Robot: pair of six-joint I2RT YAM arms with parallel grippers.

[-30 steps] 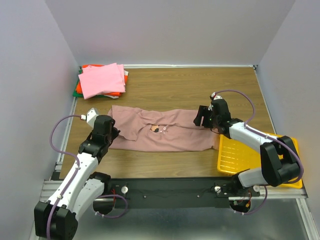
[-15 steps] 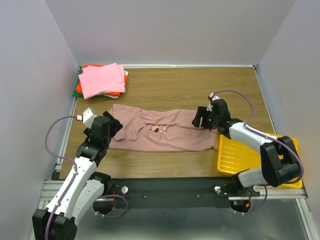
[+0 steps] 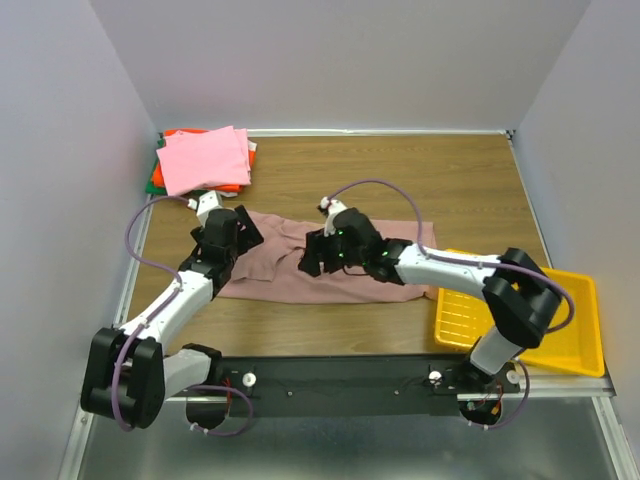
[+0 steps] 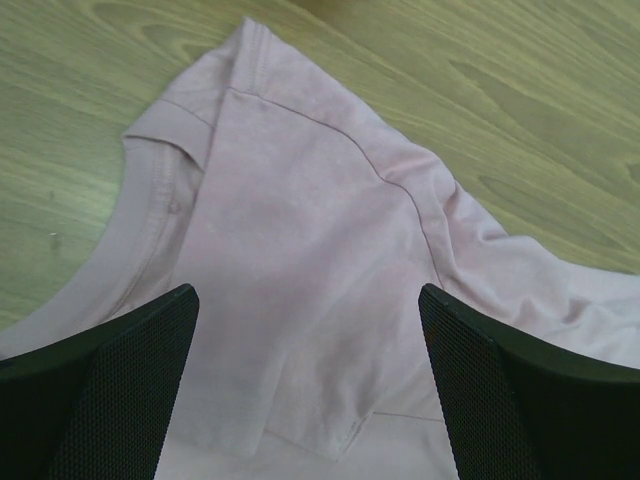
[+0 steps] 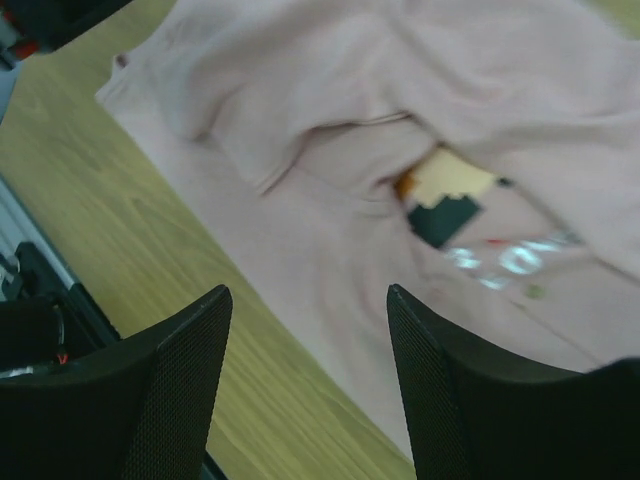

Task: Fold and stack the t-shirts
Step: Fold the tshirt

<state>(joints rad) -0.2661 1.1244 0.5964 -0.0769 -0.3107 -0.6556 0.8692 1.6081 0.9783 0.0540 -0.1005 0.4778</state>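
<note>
A dusty mauve-pink t-shirt [image 3: 275, 275] lies crumpled lengthwise across the middle of the wooden table. My left gripper [image 3: 236, 230] hovers open over its left end; the left wrist view shows the collar and a folded sleeve [image 4: 300, 230] between the spread fingers [image 4: 130, 380]. Over the middle of the shirt my right gripper [image 3: 318, 256] is open and holds nothing. The right wrist view shows the pixel-art chest print [image 5: 445, 200] just beyond the gripper [image 5: 308, 295]. Folded t-shirts [image 3: 205, 160], bright pink on top of orange-red and green, are stacked at the back left corner.
A yellow plastic tray [image 3: 570, 345] sits at the front right, its near end over the table's edge. Grey walls close in the left, back and right sides. The right arm stretches over the shirt's right half. Bare wood shows behind the shirt.
The left gripper has opened and moved up onto the shirt's left end. The right arm has swung left from the shirt's right end to its middle.
</note>
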